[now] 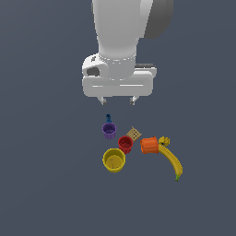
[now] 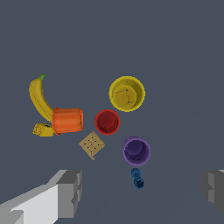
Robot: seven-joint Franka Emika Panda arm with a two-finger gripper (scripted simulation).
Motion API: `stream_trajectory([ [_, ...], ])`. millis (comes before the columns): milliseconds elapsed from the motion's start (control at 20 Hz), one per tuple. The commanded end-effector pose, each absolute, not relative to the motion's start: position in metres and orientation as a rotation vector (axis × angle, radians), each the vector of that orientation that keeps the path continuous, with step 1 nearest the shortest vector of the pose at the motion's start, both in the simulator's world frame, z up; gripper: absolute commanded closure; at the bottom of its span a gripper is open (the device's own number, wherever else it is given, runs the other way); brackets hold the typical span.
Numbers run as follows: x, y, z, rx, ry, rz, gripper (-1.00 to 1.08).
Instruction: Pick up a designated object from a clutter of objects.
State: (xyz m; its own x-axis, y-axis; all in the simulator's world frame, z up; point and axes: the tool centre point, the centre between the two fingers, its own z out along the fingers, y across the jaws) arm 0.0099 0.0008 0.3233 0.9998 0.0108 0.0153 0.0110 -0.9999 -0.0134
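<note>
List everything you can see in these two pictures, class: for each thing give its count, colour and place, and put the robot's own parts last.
yellow cup: 1, yellow, upright, at the near edge of the cluster, beside the red cup.
red cup: 1, red, upright, middle of the cluster.
purple cup: 1, purple, upright, on the side nearest the arm.
orange cup: 1, orange, lying on its side, against the banana.
banana: 1, yellow with a green tip, on the exterior view's right.
dotted block: 1, tan, between the red and orange cups.
blue piece: 1, blue, just behind the purple cup.
floor: 1, dark grey, under everything.
end effector: 1, white with grey fingers, open, above the cluster, holding nothing.
</note>
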Motion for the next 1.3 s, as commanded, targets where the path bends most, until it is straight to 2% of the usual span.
stream_trajectory([
  [0, 0.010, 0.001, 0.323, -3.128, -0.017, -0.024, -0.20],
  [300, 0.010, 0.018, 0.321, -3.119, -0.061, -0.014, -0.20],
  [700, 0.015, 0.018, 0.315, -3.109, -0.067, -0.028, -0.20],
  [1250, 0.044, 0.016, 0.274, -3.042, -0.091, -0.132, -0.20],
])
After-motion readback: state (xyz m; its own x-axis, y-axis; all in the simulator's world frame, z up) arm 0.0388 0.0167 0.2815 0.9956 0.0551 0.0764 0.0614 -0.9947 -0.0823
